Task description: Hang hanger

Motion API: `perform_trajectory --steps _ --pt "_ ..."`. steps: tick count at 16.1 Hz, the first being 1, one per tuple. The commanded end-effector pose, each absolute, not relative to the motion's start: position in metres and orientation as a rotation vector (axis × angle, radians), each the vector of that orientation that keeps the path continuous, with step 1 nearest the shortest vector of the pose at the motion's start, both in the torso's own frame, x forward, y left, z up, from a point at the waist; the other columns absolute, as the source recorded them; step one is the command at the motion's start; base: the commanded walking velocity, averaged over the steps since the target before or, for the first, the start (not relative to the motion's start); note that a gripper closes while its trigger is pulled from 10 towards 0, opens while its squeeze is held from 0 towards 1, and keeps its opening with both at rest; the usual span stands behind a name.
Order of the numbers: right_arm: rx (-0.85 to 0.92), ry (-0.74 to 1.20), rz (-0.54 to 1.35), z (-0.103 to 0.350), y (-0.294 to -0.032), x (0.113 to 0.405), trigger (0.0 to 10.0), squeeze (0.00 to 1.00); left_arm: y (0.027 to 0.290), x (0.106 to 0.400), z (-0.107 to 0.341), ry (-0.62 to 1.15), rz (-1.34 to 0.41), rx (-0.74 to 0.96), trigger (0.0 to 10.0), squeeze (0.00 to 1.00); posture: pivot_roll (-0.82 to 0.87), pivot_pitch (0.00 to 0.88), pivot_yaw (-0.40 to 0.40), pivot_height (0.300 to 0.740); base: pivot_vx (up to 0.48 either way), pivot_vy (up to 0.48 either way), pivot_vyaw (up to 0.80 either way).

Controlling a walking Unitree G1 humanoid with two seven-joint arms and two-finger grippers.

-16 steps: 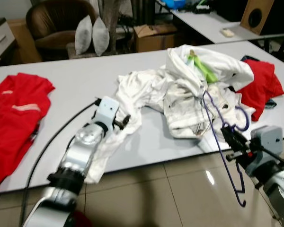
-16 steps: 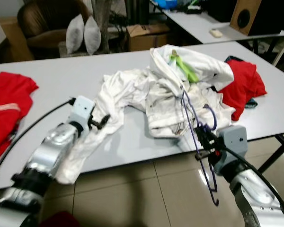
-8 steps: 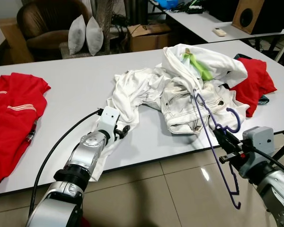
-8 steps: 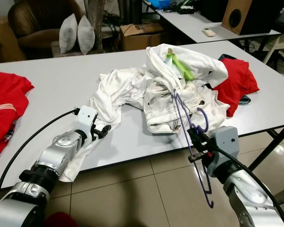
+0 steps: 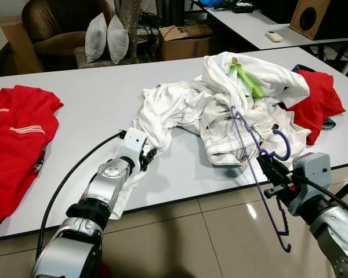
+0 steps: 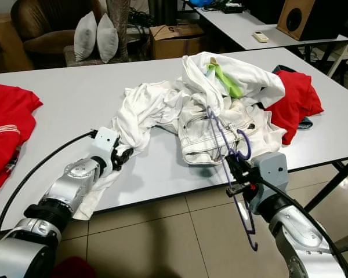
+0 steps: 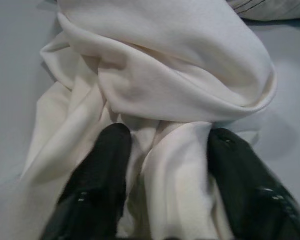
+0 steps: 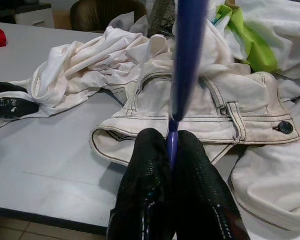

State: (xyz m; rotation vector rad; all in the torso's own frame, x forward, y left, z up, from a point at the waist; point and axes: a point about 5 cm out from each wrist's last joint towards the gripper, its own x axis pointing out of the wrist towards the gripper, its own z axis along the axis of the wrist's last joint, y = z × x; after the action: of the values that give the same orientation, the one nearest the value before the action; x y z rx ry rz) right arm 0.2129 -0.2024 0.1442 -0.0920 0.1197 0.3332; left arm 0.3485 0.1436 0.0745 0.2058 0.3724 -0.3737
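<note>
A purple wire hanger [image 5: 250, 146] is held upright at the table's front edge, its hook [image 5: 282, 147] level with the white jeans [image 5: 232, 130]. My right gripper [image 5: 271, 172] is shut on its neck; in the right wrist view the fingers [image 8: 150, 170] pinch the purple wire [image 8: 188, 55]. My left gripper [image 5: 147, 154] rests on a white shirt [image 5: 162, 110] near the front of the table. In the left wrist view it is open [image 7: 167, 134], with a fold of white cloth [image 7: 165, 75] lying between the fingers [image 7: 102, 170].
The grey table [image 5: 81, 95] bears a heap of white clothes with a green piece [image 5: 247, 81], a red shirt [image 5: 14, 130] on the left and a red garment [image 5: 316, 98] on the right. Behind stand an armchair [image 5: 52, 35], cushions [image 5: 107, 37] and another table [image 5: 261, 26].
The camera view has shifted a little. My left gripper has pushed slightly further into the white shirt. The right gripper still holds the hanger, now a bit nearer the table edge.
</note>
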Motion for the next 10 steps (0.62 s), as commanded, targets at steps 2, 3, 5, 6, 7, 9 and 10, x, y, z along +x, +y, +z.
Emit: perform_trajectory --steps 2,3,5,6,7,9,10 --pt "-0.110 0.084 0.305 0.150 -0.205 0.215 10.0 0.00 0.143 0.352 0.078 0.368 -0.374 0.194 0.0 0.00 -0.29 0.000 0.051 0.740 0.000 0.000 0.00" --pt "-0.110 0.057 0.258 0.152 -0.209 0.217 10.0 0.00 0.143 0.353 0.078 0.366 -0.373 0.190 0.0 0.00 -0.29 0.000 0.052 0.740 0.000 0.000 0.00" --pt "-0.069 -0.015 0.124 0.160 -0.220 0.224 10.0 0.00 0.141 0.354 0.080 0.357 -0.380 0.157 0.0 0.00 -0.28 0.000 0.048 0.740 0.000 0.000 0.00" --pt "-0.067 -0.026 0.109 0.162 -0.222 0.225 10.0 0.00 0.141 0.354 0.080 0.356 -0.380 0.151 0.0 0.00 -0.28 0.000 0.049 0.740 0.000 0.000 0.00" --pt "-0.058 -0.061 0.053 0.166 -0.227 0.227 10.0 0.00 0.142 0.356 0.082 0.351 -0.367 0.124 0.0 0.00 -0.28 0.000 0.049 0.740 0.000 0.000 0.00" --pt "-0.038 -0.126 -0.027 0.175 -0.235 0.228 10.0 0.00 0.141 0.361 0.088 0.336 -0.361 0.079 0.0 0.00 -0.29 0.000 0.052 0.740 0.000 0.000 0.00" --pt "-0.034 -0.145 -0.063 0.177 -0.239 0.229 10.0 0.00 0.135 0.367 0.097 0.311 -0.372 0.067 0.0 0.00 -0.29 0.000 0.050 0.740 0.000 0.000 0.00"
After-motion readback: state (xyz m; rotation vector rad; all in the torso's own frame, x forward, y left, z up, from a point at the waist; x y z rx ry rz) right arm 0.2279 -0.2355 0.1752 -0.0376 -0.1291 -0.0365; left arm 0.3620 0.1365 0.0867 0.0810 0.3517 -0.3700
